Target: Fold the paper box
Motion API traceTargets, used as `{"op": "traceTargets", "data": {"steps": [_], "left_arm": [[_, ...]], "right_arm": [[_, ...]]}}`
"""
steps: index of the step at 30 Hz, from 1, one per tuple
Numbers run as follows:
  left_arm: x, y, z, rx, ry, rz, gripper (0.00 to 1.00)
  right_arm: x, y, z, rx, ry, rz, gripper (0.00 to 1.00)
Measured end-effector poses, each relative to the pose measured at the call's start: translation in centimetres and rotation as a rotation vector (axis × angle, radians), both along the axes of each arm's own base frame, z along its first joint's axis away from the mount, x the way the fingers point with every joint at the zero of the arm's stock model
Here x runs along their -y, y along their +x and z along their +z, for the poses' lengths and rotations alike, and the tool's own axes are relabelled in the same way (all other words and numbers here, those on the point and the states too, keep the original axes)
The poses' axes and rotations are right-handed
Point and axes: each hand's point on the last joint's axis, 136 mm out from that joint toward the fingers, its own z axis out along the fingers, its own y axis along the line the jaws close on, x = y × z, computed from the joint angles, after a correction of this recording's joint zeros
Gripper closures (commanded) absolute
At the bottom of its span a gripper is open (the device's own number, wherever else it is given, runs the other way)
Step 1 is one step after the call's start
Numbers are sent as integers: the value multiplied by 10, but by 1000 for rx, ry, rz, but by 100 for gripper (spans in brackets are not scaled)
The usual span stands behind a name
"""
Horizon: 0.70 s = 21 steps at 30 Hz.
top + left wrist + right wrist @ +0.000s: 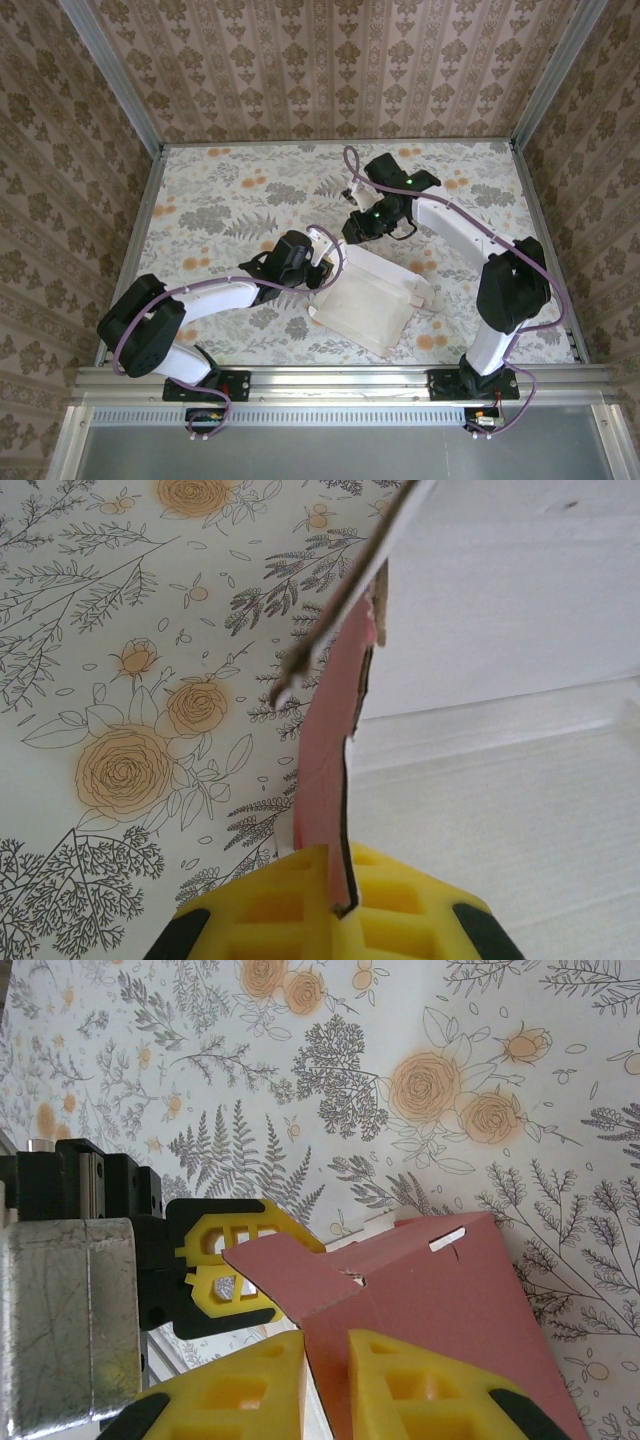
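The paper box (365, 300) lies mid-table, its pale whitish face up and its edges partly raised. My left gripper (318, 270) is at its left edge. In the left wrist view this gripper (345, 902) is shut on a thin upright pink flap (335, 710), with the pale panel (500, 810) to the right. My right gripper (358, 232) is at the box's far edge. In the right wrist view this gripper (325, 1375) has its yellow fingers slightly apart over a pink wall (450, 1300). The left gripper's fingers (215, 1235) show behind a raised pink flap.
The floral tabletop (230, 200) stretches bare to the left and far side of the box. Patterned walls stand on three sides behind metal posts. A metal rail (340, 380) with both arm bases runs along the near edge.
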Motion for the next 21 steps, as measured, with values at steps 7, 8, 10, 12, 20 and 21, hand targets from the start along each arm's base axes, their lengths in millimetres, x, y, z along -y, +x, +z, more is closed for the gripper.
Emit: {"op": "traceTargets", "data": {"steps": [7,8,10,12,20,21], "left_arm": [[1,-1,0,0,0,-4,100],[1,-1,0,1,1,-3,100],[1,-1,0,2,1,-2,100],[1,-1,0,2,1,-2,100],[1,-1,0,2,2,-2,100],[1,-1,0,1,2,-1,100]], "right_arm": [[3,4,1,-3,14,-11,83],[4,4,2,-3,15,-14,83],[5,5,2,-4,17,-17,83],[6,5,2,-5,17,-18,83],[7,7,2,-14,27,-30,62],[7,8,2,-16,31,-35,59]]}}
